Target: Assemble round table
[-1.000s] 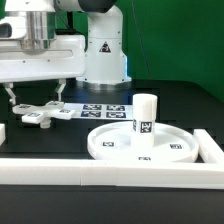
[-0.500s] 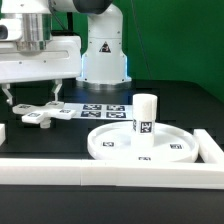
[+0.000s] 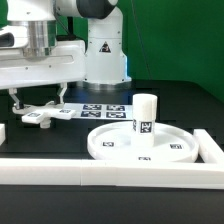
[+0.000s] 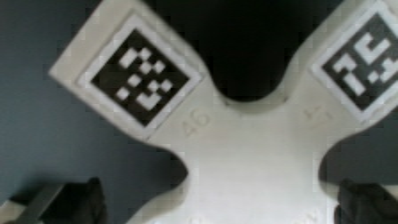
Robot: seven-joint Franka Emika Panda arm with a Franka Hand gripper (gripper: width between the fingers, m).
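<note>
White cross base (image 3: 42,114), left of frame, hung over by claw (image 3: 37,100), spread wide, nothing gripped. Risk imo: off-centre pinch, base gets skewed or shoved across worktop (image 3: 175,100).

Green backdrop (image 3: 172,35) behind a black tabletop (image 3: 185,105), white border bar (image 3: 100,172) in front.

Smooth white plastic base (image 4: 240,150), leg (image 3: 144,112), disc top (image 3: 176,139) (all matt-looking)

A matte black table top (image 3: 185,105) fills the exterior view. The thin, flat white marker board (image 3: 101,111) lies just off centre toward 9 o'clock. One long white border bar (image 3: 100,172) spans 6 o'clock, and another (image 3: 211,148) sits at 4 o'clock. A plain green backdrop wall (image 3: 175,40) stands at 2 o'clock.
</note>
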